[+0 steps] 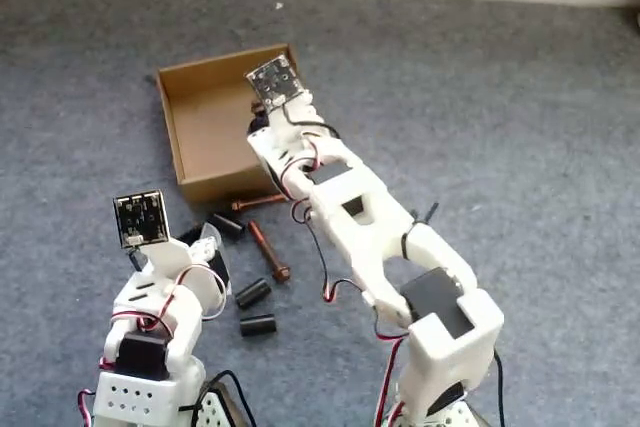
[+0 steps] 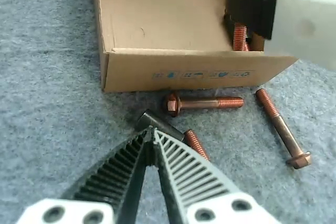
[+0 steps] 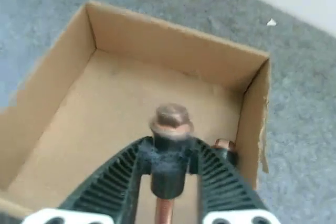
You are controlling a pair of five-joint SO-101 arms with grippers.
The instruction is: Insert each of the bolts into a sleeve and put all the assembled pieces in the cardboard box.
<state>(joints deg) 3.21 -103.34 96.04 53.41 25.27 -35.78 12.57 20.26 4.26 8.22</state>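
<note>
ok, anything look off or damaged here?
Only minor: the cardboard box has a ragged, torn edge on one side wall, by the corner. The right gripper holds a sleeved bolt over it; nothing odd there.

The right arm (image 1: 360,217) is stretched out long, far from its base, and its wrist tips down. The right gripper (image 3: 169,148) squeezes a black sleeve (image 3: 168,169) with a bolt (image 3: 170,119) in it. The left arm (image 1: 160,297) is folded up close to its base. The left gripper (image 2: 152,132) points down low, with its two fingers pressed together.
</note>
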